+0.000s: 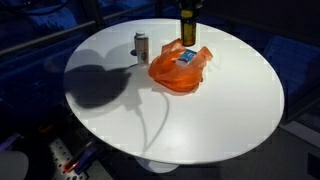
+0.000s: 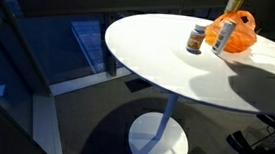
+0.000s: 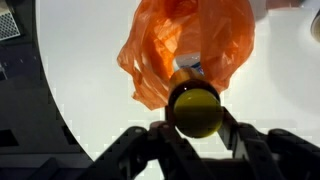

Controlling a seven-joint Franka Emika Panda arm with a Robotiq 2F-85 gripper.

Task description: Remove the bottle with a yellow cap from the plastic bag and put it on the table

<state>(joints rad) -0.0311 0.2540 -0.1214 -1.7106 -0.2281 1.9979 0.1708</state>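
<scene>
My gripper [image 3: 194, 115] is shut on the bottle with a yellow cap [image 3: 194, 106]; the cap fills the gap between the fingers in the wrist view. The orange plastic bag [image 3: 185, 45] lies crumpled on the white table right below it. In both exterior views the gripper [image 1: 187, 10] [image 2: 234, 1] holds the bottle [image 1: 187, 27] upright just above the far edge of the bag [image 1: 180, 70] [image 2: 240, 34]. A blue and white item [image 1: 186, 56] shows in the bag's opening.
The round white table [image 1: 200, 125] [image 2: 178, 76] stands on a single pedestal. A small jar [image 2: 195, 37] and a silver can [image 2: 224, 34] stand next to the bag. A can [image 1: 141, 46] shows beside the bag. The surroundings are dark.
</scene>
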